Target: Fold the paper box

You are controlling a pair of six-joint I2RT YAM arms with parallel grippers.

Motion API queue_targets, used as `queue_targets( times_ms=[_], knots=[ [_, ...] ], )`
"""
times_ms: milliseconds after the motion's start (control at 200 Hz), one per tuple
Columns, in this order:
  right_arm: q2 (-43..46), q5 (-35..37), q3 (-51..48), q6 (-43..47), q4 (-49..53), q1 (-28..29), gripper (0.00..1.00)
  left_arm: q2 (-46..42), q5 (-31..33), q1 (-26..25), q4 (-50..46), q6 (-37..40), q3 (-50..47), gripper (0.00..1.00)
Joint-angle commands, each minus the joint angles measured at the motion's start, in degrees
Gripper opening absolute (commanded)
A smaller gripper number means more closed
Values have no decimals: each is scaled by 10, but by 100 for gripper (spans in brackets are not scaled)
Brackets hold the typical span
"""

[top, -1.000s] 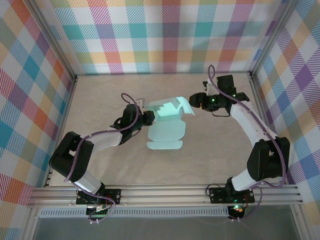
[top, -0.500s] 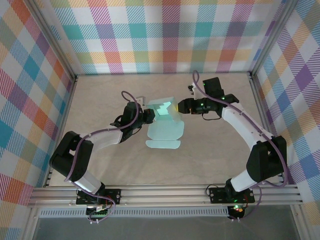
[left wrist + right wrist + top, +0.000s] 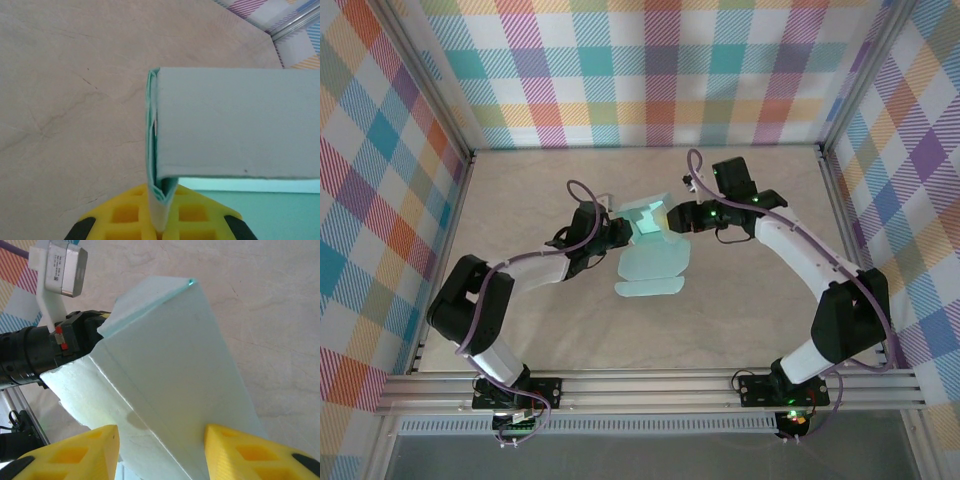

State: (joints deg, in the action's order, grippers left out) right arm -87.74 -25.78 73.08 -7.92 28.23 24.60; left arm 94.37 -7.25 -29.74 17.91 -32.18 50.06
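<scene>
Left tool (image 3: pixel 620 232) is clenched: in its wrist view the yellow fingers (image 3: pixel 125 215) pinch a doubled edge of the pale mint-blue thin card paper box (image 3: pixel 235 125), with the fold standing upright straight out of the pads and one wide panel running off to the right above the table. Right tool (image 3: pixel 672 220) is released: we see its two yellow fingers (image 3: pixel 80 450) set apart, straddling a raised wedge of the same card (image 3: pixel 170 350). The wedge's crease runs away from the tool toward the left arm's black wrist and its grey camera module (image 3: pixel 62 262). We cannot tell if either pad of the right tool actually presses the card. From the top view the paper box (image 3: pixel 655 265) sits mid-table, between the two tools. Its far end is lifted and folded up where both tools meet it. Its near part lies flat on the beige table (image 3: pixel 740 300), with the scalloped edge toward the arm bases. Pastel plaid walls (image 3: pixel 650 70) enclose the table on three sides.
</scene>
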Motion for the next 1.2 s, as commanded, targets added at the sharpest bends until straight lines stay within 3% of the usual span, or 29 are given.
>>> queue_targets(
  times_ms=[0, 660, 1195],
  knots=[
    [25, -23, -23, 23, -37, 4, 49, 7, -35, 5, 20, -18, 18, 0],
    [-23, 153, 29, 76, 17, 38, 41, -4, -83, 5, 39, -14, 18, 0],
    [-77, 366, 64, 88, 39, 90, 21, -8, -106, 5, -15, -13, 40, 0]
  ],
)
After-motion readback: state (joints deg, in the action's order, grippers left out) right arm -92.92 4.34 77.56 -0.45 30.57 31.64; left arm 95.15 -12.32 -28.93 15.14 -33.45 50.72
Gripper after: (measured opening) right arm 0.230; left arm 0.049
